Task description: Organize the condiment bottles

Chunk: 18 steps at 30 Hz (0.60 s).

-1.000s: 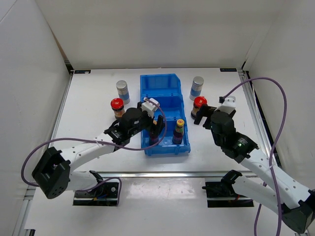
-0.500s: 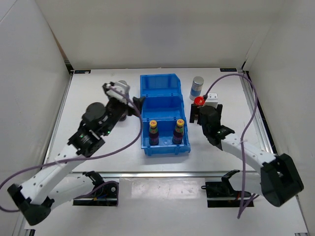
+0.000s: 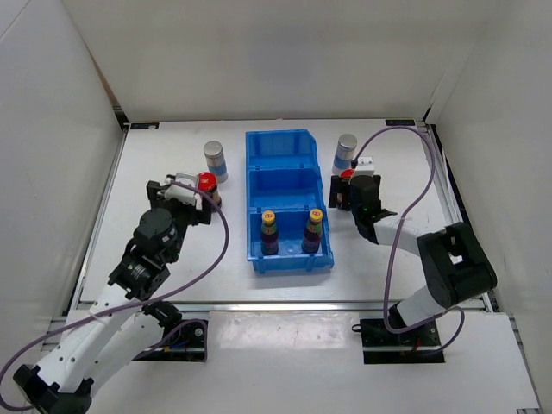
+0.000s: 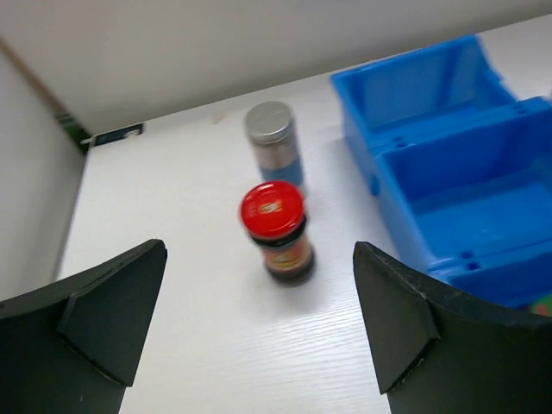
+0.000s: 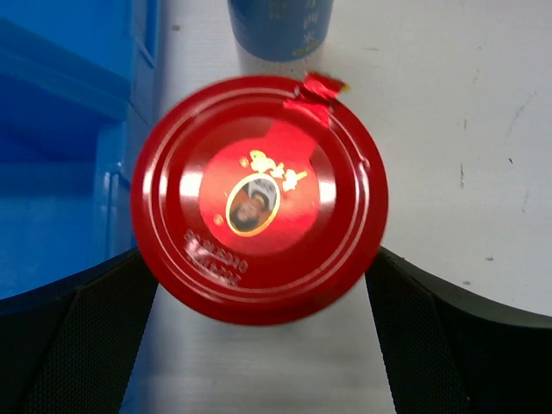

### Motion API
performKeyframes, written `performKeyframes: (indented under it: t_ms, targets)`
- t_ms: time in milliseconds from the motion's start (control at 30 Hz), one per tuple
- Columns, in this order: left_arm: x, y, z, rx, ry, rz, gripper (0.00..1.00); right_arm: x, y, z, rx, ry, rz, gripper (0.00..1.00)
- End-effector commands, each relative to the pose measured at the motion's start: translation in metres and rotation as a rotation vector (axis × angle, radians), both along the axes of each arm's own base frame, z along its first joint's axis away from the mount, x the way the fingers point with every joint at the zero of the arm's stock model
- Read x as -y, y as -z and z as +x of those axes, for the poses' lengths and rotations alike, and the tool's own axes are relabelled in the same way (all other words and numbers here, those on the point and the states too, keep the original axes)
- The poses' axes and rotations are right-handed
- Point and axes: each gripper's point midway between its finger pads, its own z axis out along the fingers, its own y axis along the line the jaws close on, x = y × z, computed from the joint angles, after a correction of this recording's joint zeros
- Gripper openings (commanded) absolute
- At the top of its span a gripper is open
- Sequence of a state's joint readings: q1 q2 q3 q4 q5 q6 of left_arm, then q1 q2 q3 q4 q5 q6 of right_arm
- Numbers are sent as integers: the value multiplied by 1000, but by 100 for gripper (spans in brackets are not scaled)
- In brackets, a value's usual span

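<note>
Blue plastic forms the three-compartment bin (image 3: 285, 185) that lies lengthwise at the middle of your white bench (image 3: 155, 250), with one short end toward the near edge and the other toward the far edge. Its near compartment holds the left yellow-capped bottle (image 3: 269, 231) and the right yellow-capped bottle (image 3: 314, 228). Both are slim, dark and upright, side by side but apart. The middle and far compartments show you only their blue floors.

Four more bottles stand on the bench outside the bin. Toward the left edge, the left red-lidded jar (image 4: 278, 231) is upright, near the bin's left wall and level with the middle compartment. The silver-capped left shaker (image 4: 274, 145) stands just beyond it toward the far edge. Your left gripper (image 3: 191, 198) has its jaws spread wide and holds nothing. In its wrist view the jar sits ahead of the two fingers, apart from both.

Toward the right edge, the right red-lidded jar (image 5: 259, 198) stands just beside the bin's right wall, with the right shaker (image 3: 346, 153) close behind it toward the far edge. Your right gripper (image 3: 345, 190) straddles this jar, one finger on each side below the lid. The jaws are fully open and the pads stand just off the jar.
</note>
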<state>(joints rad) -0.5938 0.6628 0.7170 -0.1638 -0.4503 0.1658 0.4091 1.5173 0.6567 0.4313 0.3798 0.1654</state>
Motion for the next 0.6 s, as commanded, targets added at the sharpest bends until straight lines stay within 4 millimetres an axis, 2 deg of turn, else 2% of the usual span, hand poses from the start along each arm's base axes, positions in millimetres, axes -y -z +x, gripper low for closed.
performKeyframes:
  t_ms: [0, 100, 133, 167, 200, 233, 267, 367, 433, 500, 567]
  targets:
    - [-28, 3, -5, 25, -103, 32, 100, -12, -40, 31, 142, -26, 61, 100]
    - [-38, 18, -11, 38, -132, 1, 100, -17, -37, 33, 144, -41, 79, 97]
    - [-41, 12, -17, 84, -132, -31, 100, -14, -37, 37, 143, -32, 78, 95]
    - [-43, 29, -18, 68, -143, -35, 100, -17, -44, 41, 158, -40, 88, 90]
    - [-44, 32, -20, 81, -143, -43, 100, -17, -35, 39, 132, -40, 78, 88]
    - [-46, 32, -22, 98, -143, -56, 100, -18, -34, 42, 126, -40, 76, 86]
    - [-48, 23, -25, 144, -144, -89, 100, -19, -38, 44, 134, -40, 79, 79]
    - [-46, 31, -21, 129, -143, -68, 100, -19, -27, 43, 103, -36, 76, 61]
    - [-42, 37, -18, 106, -143, -104, 100, -17, -27, 46, 97, -23, 67, 50]
    - [-35, 41, -16, 93, -113, -132, 100, -13, -25, 45, 89, -12, 44, 34]
    - [-31, 43, -15, 84, -101, -136, 100, -8, -33, 46, 112, 10, 27, 30]
